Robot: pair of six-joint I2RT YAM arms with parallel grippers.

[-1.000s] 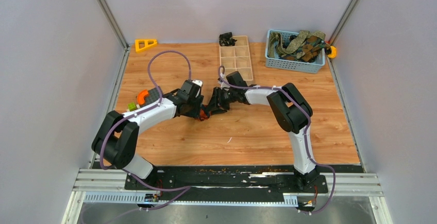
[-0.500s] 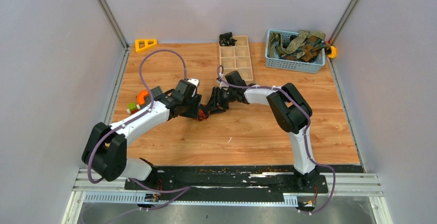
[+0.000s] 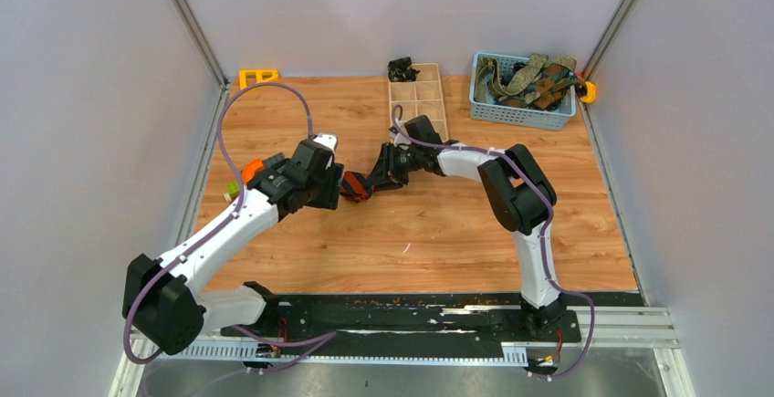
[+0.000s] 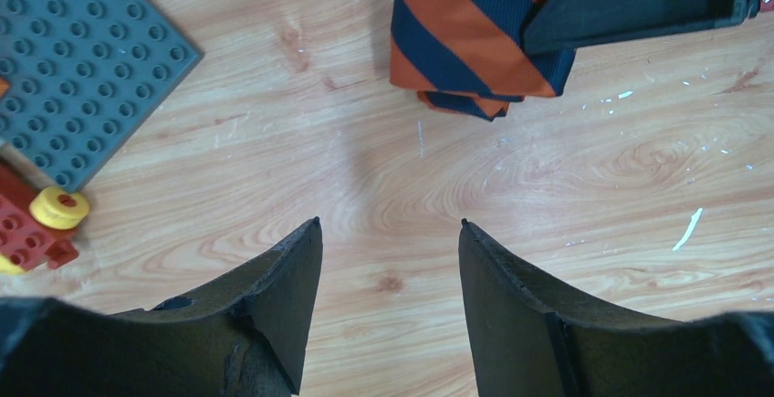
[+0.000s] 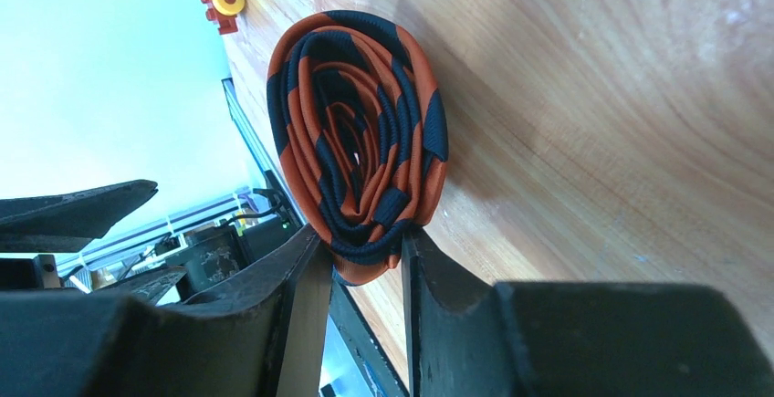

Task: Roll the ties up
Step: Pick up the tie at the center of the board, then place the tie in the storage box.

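Between the two fingers of the right gripper (image 5: 360, 251) we saw the rolled tie (image 5: 356, 123), orange with dark navy diagonal stripes. The jaws were clamped on the lower edge of the coil, and the spiral of layers faced the wrist camera. The roll was held just clear of the wooden tabletop (image 5: 593, 141). From above, the roll (image 3: 352, 193) sat a little left of the tabletop's middle.

Just to its left, the left gripper (image 4: 388, 225) hung over bare wood with its jaws parted and nothing between them. In its wrist view we found the striped roll ahead of the fingertips and apart from them, with one dark finger of the other arm across its upper right corner.

Further left, a grey studded plate (image 4: 82, 59) lay on the wood, and a red brick (image 4: 27, 233) carrying a yellow round piece sat just beside it.

Toward the far edge we saw a wooden compartment tray (image 3: 418, 105) with a dark bundle (image 3: 400, 69) at its far left corner, too small for us to tell what it was. A blue basket (image 3: 522, 116) in the far right corner held a heap of olive-green and brown patterned ties (image 3: 534, 78). An orange triangular frame (image 3: 258, 78) lay at the far left corner.
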